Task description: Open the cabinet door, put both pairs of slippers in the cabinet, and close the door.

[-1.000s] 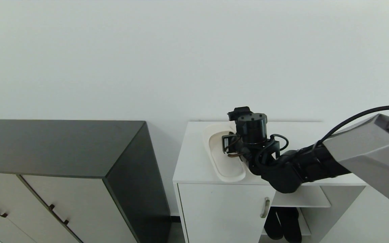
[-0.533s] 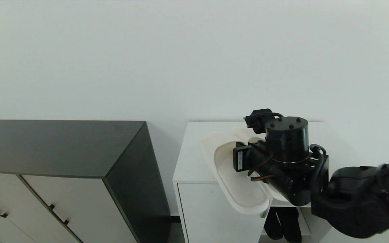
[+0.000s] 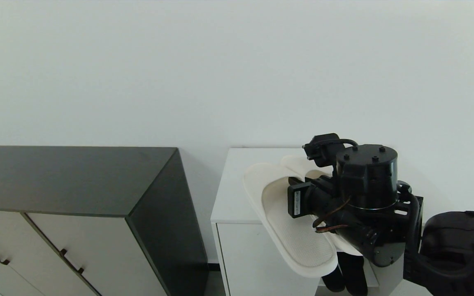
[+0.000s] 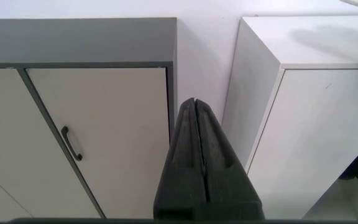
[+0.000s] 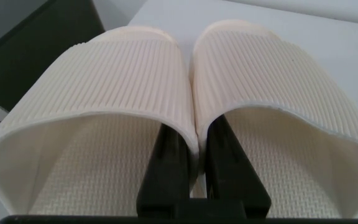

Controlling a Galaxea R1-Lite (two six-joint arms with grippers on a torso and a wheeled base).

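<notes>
The right gripper [image 5: 194,134] is clenched on the cream slippers [image 3: 298,238], one finger inside each strap, so that the two inner strap walls are pinched together and the pair is carried as one. A second ago the pair lay flat on the top of the white cabinet [image 3: 237,197]. Half a second ago it had been lifted and drawn toward the robot. Now it hangs further forward, its heels past the cabinet's front edge and in front of the white front panel [image 3: 245,259], tilted downward and touching nothing but the gripper. The black slippers [image 3: 350,275] lie on a low shelf in the open compartment just below and behind the cream pair, so one pair appears to be stored already. The shift suggests the pick-up is done and the carry to the shelf has begun. The remaining steps, by this reading, are lowering the pair into the opening, letting go, and shutting the door. The left gripper [image 4: 196,109] is clenched on nothing and faces the gap between the dark cabinet [image 3: 72,181] and the white cabinet.
</notes>
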